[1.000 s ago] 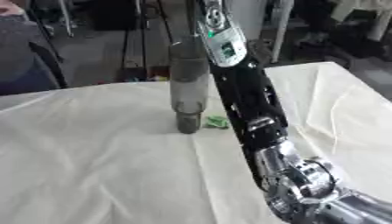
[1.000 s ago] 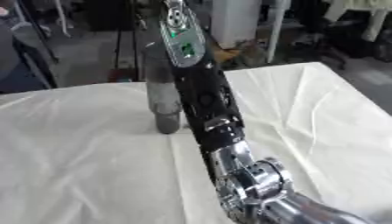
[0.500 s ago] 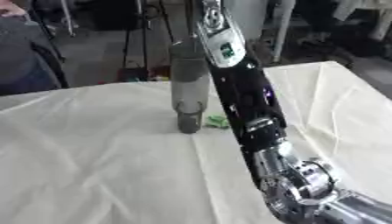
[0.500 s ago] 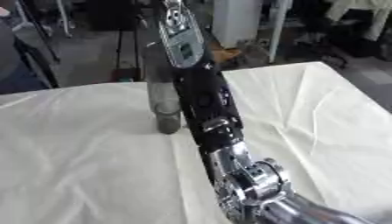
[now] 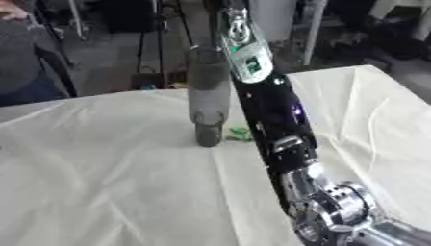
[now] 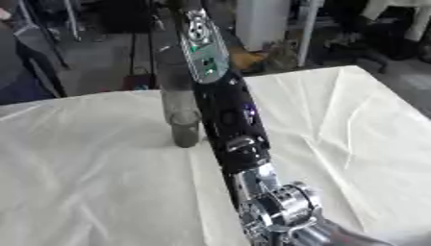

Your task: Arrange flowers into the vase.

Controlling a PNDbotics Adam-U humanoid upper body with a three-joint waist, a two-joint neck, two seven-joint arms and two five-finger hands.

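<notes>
Left eye view: a white cloth (image 5: 101, 182) covers my table, creased, with a dim cluttered room behind its far edge. The grey vase (image 5: 209, 96) stands upright near that far edge, toward the middle. My right arm (image 5: 273, 120) rises past it out of frame, so my hand is cut off. A small green scrap (image 5: 239, 132) lies beside the vase's base, hard to make out.
</notes>
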